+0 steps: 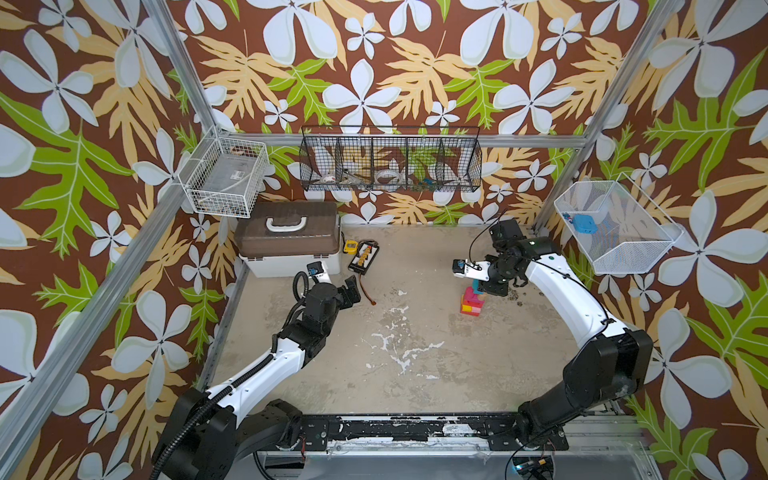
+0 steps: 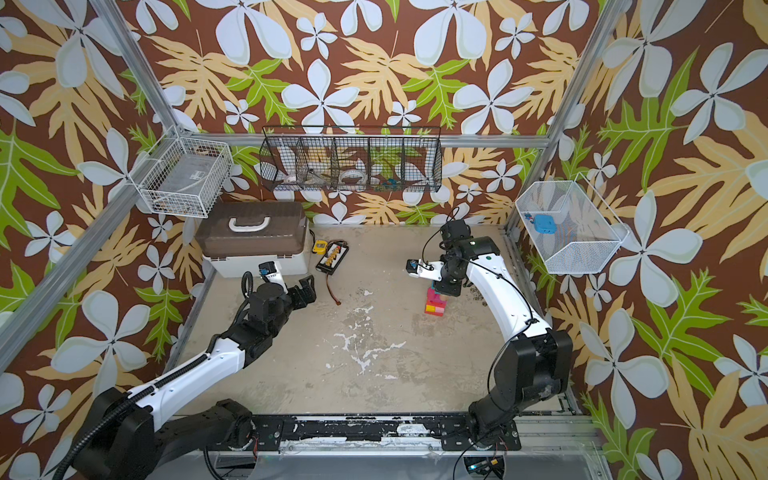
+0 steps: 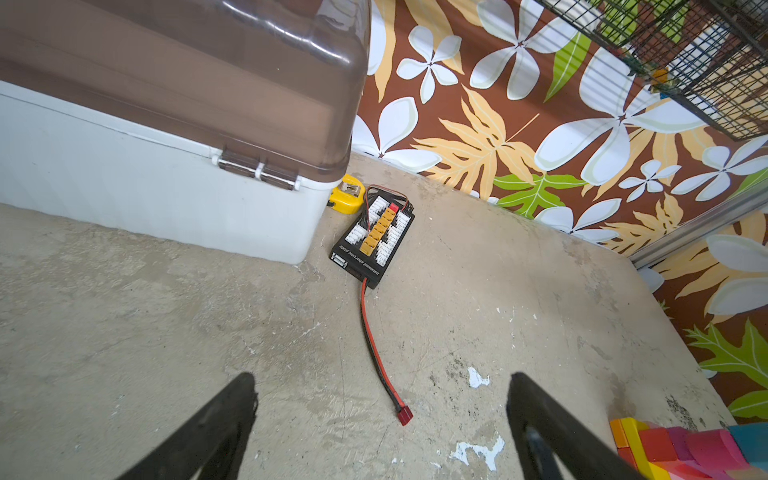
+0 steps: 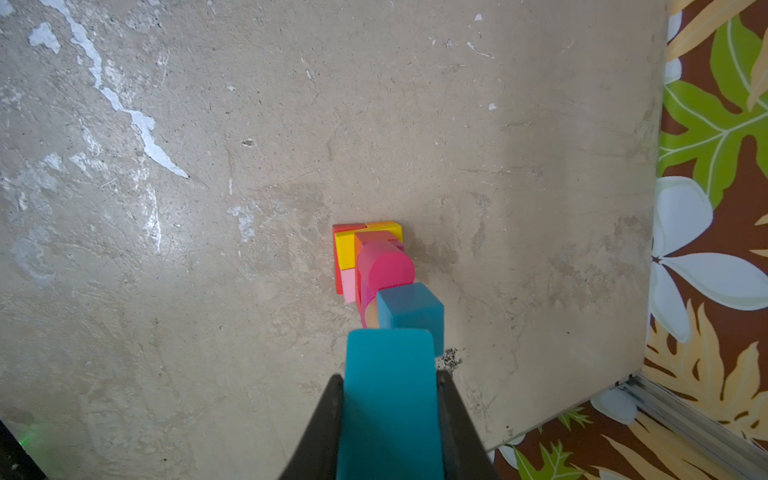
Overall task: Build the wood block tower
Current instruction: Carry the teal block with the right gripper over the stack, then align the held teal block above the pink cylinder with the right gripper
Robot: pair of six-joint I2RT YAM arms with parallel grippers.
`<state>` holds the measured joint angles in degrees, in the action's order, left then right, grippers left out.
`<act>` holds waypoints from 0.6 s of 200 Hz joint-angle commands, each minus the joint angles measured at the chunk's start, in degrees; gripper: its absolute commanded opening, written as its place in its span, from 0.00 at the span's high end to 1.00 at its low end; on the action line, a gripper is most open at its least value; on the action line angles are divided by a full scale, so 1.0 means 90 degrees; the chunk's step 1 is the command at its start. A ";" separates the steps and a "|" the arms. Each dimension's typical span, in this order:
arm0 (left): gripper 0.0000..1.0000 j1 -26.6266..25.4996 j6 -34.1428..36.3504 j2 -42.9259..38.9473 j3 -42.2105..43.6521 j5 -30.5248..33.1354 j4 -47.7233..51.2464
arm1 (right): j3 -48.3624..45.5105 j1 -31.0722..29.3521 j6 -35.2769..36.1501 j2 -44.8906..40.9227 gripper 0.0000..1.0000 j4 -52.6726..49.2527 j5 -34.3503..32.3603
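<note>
right jaws: pinching teal block (image 4: 388,399), right over the tower (image 4: 376,266) | left jaws: spread wide, empty, well apart from it

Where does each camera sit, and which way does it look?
Top views: high in front, looking down on table, left arm, right arm, tower.
Left wrist: on left arm, looking past open left claw toward box and charging board.
Right wrist: above tower, looking down past right claw shut on teal block.
Shared: every view shows the tower.
</note>
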<state>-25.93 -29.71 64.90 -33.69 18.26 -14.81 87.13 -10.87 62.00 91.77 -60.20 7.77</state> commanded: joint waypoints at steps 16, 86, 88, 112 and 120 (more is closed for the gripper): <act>0.05 0.0010 0.0006 0.0013 -0.0045 -0.0022 -0.0083 | 0.0196 0.0036 0.0159 0.0145 1.00 -0.0137 0.0494; 0.05 0.0010 -0.0007 0.0015 -0.0036 -0.0032 -0.0083 | 0.0177 0.0201 0.0250 0.0328 1.00 -0.0144 0.0587; 0.05 0.0010 -0.0006 0.0015 -0.0041 -0.0036 -0.0083 | 0.0181 0.0202 0.0250 0.0338 1.00 -0.0146 0.0591; 0.05 0.0010 -0.0021 0.0017 -0.0045 -0.0054 -0.0076 | 0.0211 0.0297 0.0250 0.0456 1.00 -0.0137 0.0754; 0.05 0.0005 -0.0026 0.0015 -0.0045 -0.0060 -0.0082 | 0.0206 0.0336 0.0250 0.0492 1.00 -0.0129 0.0776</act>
<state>-25.93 -29.93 65.01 -33.71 17.69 -14.79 88.62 -8.56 63.86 95.61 -60.45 12.62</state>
